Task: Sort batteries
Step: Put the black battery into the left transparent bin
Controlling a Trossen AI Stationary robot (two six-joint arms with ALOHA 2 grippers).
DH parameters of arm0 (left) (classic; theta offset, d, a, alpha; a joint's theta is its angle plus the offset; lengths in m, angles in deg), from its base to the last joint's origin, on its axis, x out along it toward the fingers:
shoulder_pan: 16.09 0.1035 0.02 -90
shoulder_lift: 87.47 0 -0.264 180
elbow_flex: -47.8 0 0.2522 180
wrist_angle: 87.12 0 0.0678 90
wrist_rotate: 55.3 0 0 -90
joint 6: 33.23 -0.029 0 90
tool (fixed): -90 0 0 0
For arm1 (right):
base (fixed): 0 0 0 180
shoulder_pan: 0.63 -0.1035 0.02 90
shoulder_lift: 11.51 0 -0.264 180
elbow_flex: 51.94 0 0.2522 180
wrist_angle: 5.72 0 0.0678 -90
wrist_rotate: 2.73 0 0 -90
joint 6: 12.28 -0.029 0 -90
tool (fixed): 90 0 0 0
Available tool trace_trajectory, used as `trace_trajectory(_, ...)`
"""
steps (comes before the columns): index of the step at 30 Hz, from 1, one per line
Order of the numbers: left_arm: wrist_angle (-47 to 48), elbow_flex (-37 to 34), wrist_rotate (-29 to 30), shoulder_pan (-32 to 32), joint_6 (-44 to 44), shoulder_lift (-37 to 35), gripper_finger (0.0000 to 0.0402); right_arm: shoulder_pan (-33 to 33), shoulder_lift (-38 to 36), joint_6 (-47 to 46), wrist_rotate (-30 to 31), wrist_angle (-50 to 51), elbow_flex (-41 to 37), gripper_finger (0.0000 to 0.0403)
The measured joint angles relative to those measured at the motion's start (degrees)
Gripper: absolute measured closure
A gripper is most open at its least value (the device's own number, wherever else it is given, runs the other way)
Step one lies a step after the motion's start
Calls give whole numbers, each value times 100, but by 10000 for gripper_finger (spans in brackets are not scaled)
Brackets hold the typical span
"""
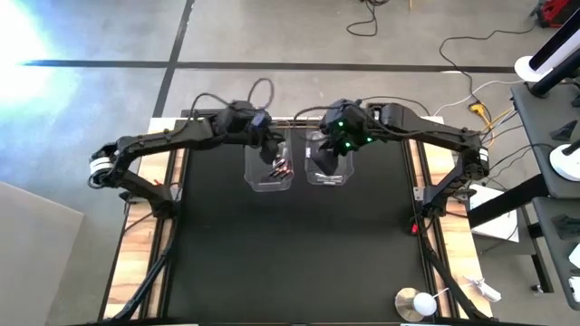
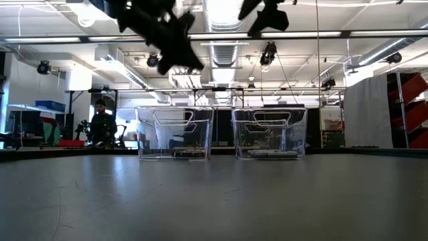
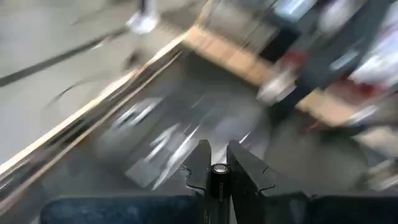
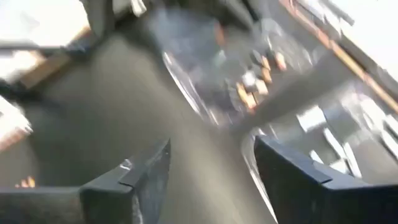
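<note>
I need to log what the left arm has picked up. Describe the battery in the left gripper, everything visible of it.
The battery is a small dark cylinder with a silvery round end cap facing the wrist camera. It stands lengthwise between the left gripper's two dark fingers, which are shut on its sides. Only its end and a short stretch of its body show; no markings can be read. In the high view that gripper hangs above the left clear tub, clear of the table.
</note>
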Motion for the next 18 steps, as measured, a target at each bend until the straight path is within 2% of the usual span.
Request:
trace_trajectory(3,1450,348,556,145,-495,283,384,-43,9,40,21,380,-170,164)
trace_trajectory(6,2318,570,678,292,-716,721,385,-100,-13,21,11,399,-418,148)
trace_trajectory(14,3454,1204,1031,364,-1204,1981,386,-224,-10,-229,1,307,-1040,123)
trace_trajectory(18,3580,1287,1121,364,-1311,2363,386,-338,-35,-418,-9,319,-1222,116)
